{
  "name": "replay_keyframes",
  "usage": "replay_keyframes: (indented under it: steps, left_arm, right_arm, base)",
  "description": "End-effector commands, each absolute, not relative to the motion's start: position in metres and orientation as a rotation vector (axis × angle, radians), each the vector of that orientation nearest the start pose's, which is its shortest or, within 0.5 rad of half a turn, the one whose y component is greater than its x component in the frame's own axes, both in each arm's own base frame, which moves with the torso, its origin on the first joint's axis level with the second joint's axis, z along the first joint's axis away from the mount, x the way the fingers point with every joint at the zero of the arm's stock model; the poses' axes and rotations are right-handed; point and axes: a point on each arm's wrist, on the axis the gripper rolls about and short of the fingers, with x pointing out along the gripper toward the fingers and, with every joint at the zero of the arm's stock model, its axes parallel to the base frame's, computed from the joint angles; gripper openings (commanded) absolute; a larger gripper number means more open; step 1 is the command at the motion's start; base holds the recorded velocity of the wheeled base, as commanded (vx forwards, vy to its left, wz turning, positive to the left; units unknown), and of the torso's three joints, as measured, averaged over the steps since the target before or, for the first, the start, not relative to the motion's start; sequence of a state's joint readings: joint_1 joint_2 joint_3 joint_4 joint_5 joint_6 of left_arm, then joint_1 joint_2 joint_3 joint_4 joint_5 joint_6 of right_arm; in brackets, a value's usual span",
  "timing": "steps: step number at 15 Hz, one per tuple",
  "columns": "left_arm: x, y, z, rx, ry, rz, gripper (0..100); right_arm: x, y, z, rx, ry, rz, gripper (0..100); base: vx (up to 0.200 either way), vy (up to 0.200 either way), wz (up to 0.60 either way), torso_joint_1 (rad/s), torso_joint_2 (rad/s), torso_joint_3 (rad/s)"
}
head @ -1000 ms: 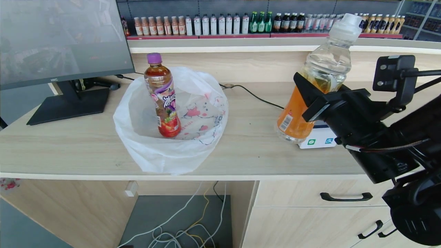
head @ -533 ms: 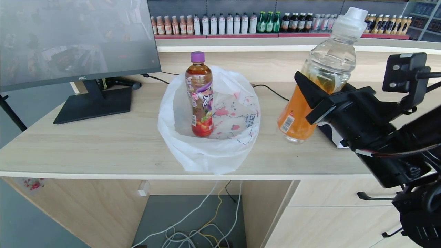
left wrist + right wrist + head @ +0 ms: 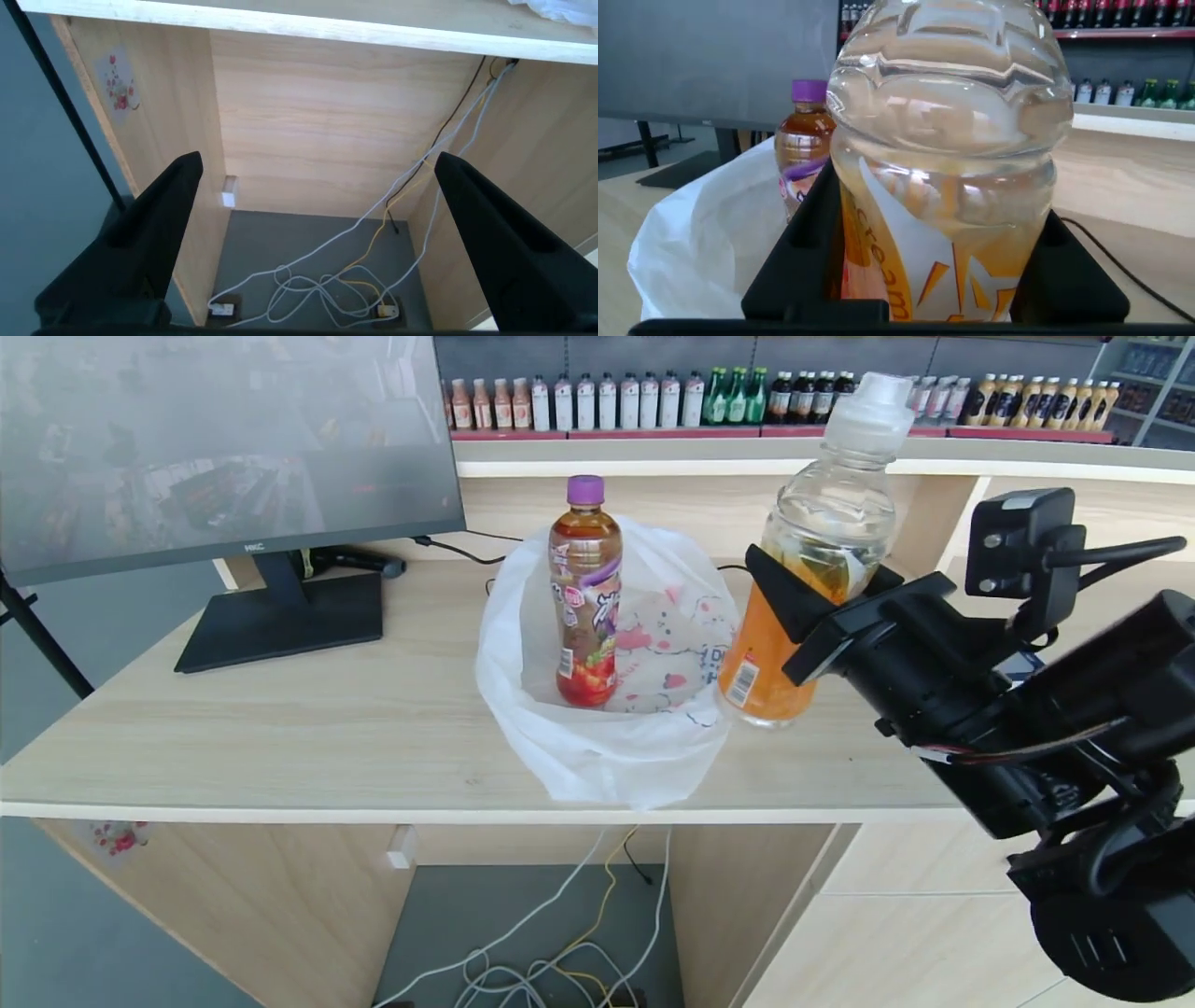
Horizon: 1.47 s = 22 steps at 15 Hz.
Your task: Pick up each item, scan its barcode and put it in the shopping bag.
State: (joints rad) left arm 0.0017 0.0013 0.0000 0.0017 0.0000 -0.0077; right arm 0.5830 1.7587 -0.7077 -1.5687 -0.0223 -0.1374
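The orange-drink bottle (image 3: 758, 658), the item in hand, is clamped in the right gripper (image 3: 822, 581). The two black jaws press on either side of its body, about where the orange label meets the clear shoulder. The right wrist view shows the same grip, with the bottle (image 3: 948, 177) wedged between the jaws. It is held tilted, white cap leaning away from the bag. Its base is low at the counter (image 3: 280, 728), just beside the right-hand rim of the shopping bag (image 3: 597, 761); I cannot tell whether the base touches the wood. Its barcode (image 3: 744, 683) faces the head camera. The bag stands open on the counter with one purple-capped bottle (image 3: 585, 607) already upright inside, so at least one item looks finished. I judge the task to be well along: the present bottle is picked up and sits at the bag's edge. What remains for it is to go over the rim and be let go. Whether its code has been read cannot be seen here. The left gripper (image 3: 318, 163) hangs below the counter's edge, jaws wide apart and holding nothing, above the cables (image 3: 327, 280) on the floor.
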Motion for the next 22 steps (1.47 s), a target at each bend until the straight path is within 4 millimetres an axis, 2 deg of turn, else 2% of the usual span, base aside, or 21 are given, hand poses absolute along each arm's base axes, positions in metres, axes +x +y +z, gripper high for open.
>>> replay_keyframes:
  steps: [1, 3, 9, 13, 16, 22]
  left_arm:
    - [-0.023, 0.000, 0.075, -0.008, 0.003, 0.002, 100]
    - [-0.023, 0.000, 0.075, -0.008, 0.003, 0.002, 100]
    - [-0.023, 0.000, 0.075, -0.008, 0.003, 0.002, 100]
    - [-0.023, 0.000, 0.075, -0.008, 0.003, 0.002, 100]
    - [-0.023, 0.000, 0.075, -0.008, 0.003, 0.002, 100]
    - [-0.023, 0.000, 0.075, -0.008, 0.003, 0.002, 100]
  right_arm:
    - [0.269, 0.175, 0.225, 0.027, -0.535, 0.509, 0]
    - [0.284, 0.186, 0.234, 0.043, -0.586, 0.502, 0]
    - [0.318, 0.206, 0.223, 0.050, -0.606, 0.492, 0]
    - [0.321, 0.205, 0.232, 0.058, -0.643, 0.479, 0]
    - [0.327, 0.195, 0.234, 0.051, -0.652, 0.459, 0]
    - [0.342, 0.195, 0.223, 0.055, -0.635, 0.471, 0]
  base:
    - [0.000, 0.000, 0.00, 0.000, 0.00, 0.000]
    - [0.000, 0.000, 0.00, 0.000, 0.00, 0.000]
    - [0.000, 0.000, 0.00, 0.000, 0.00, 0.000]
    - [0.000, 0.000, 0.00, 0.000, 0.00, 0.000]
    - [0.000, 0.000, 0.00, 0.000, 0.00, 0.000]
    - [0.000, 0.000, 0.00, 0.000, 0.00, 0.000]
